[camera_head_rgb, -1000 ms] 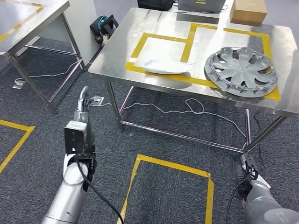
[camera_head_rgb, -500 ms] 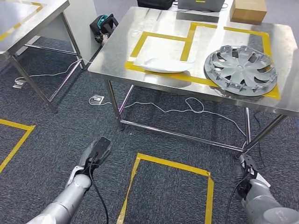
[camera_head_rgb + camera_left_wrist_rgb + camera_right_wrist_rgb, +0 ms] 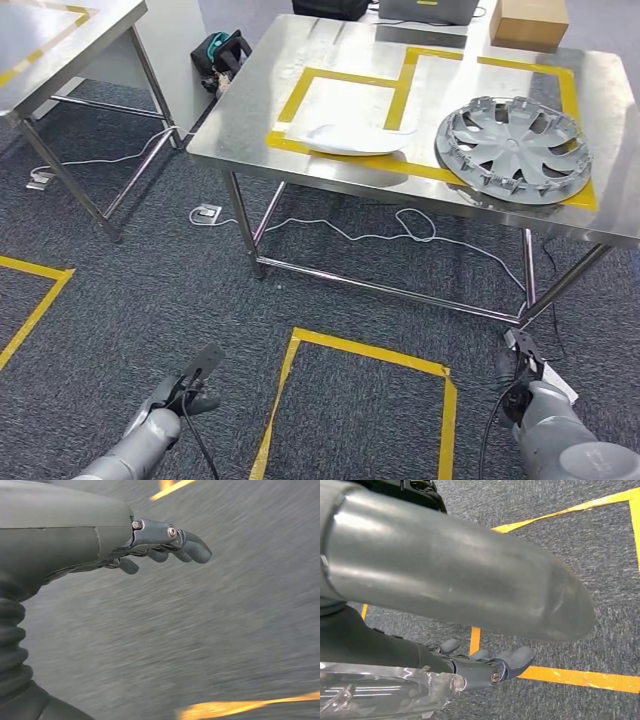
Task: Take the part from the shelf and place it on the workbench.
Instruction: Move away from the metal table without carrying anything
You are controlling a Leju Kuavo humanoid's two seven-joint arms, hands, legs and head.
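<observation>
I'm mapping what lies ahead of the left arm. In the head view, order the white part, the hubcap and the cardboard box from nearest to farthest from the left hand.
From the left hand:
1. White part, workbench's front, middle.
2. Hubcap, workbench's right.
3. Cardboard box, far right corner.

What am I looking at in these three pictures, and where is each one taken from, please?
These come from a two-armed humanoid robot. The wide picture is from its head, looking down at a steel table on grey carpet. On it lie a hubcap, a white part and a cardboard box. The other two come from cameras at each wrist, looking past the left robot hand and the right robot hand at the floor. Both hang low, fingers out, holding nothing.
</observation>
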